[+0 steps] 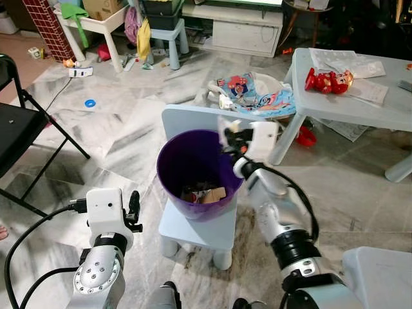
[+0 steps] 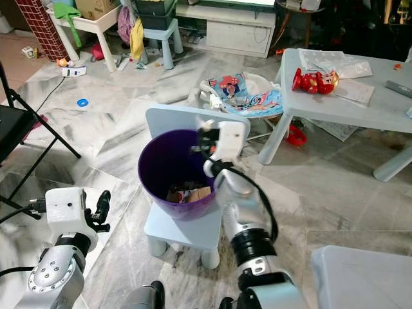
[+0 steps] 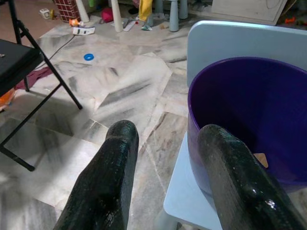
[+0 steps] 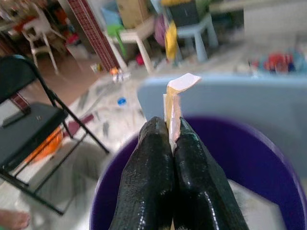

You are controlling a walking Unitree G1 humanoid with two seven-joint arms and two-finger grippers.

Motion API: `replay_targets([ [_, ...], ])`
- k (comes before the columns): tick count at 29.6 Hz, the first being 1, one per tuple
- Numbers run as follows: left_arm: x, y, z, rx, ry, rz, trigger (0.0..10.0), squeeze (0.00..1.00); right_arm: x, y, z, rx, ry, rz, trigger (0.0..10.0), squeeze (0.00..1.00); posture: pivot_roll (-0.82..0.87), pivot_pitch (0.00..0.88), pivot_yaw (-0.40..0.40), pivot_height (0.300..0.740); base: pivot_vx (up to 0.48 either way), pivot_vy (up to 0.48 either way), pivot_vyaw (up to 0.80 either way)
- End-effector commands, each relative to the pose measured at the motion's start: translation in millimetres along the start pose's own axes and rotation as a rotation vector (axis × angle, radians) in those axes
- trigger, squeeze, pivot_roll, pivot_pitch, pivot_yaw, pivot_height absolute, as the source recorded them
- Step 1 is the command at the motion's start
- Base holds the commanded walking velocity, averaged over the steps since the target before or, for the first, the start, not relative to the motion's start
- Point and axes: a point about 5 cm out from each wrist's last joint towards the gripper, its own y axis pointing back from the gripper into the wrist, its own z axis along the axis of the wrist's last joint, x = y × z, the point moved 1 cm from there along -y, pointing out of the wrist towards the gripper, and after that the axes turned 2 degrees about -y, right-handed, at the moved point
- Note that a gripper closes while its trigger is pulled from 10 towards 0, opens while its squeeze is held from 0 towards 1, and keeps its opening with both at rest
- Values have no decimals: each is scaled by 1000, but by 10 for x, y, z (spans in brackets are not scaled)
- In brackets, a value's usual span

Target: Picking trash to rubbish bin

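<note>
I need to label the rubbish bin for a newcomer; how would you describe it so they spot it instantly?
Find the small pale blue chair in the middle of the marble floor. On its seat stands a deep round purple bin with scraps inside, the one purple thing among the pale furniture.

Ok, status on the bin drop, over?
Right gripper shut on paper scrap, over purple bin rim. Left gripper open, idle beside bin. Trash already inside. Nothing blocking.
</note>
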Motion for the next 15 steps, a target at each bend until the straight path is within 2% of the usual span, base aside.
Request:
replay_targets([
  [1, 3, 35, 9, 2, 0, -2, 10000, 0, 202, -60, -64, 16, -66, 41, 0, 0, 298, 149, -74, 740, 0, 0, 0],
  [4, -5, 74, -5, 9, 4, -5, 10000, 0, 359, -63, -265, 80, -123, 80, 0, 0, 312, 152, -78, 740, 0, 0, 0],
  [15, -33, 71, -9, 16, 4, -23, 10000, 0, 506, -39, -437, 120, -186, 121, 0, 0, 314, 153, -77, 740, 0, 0, 0],
])
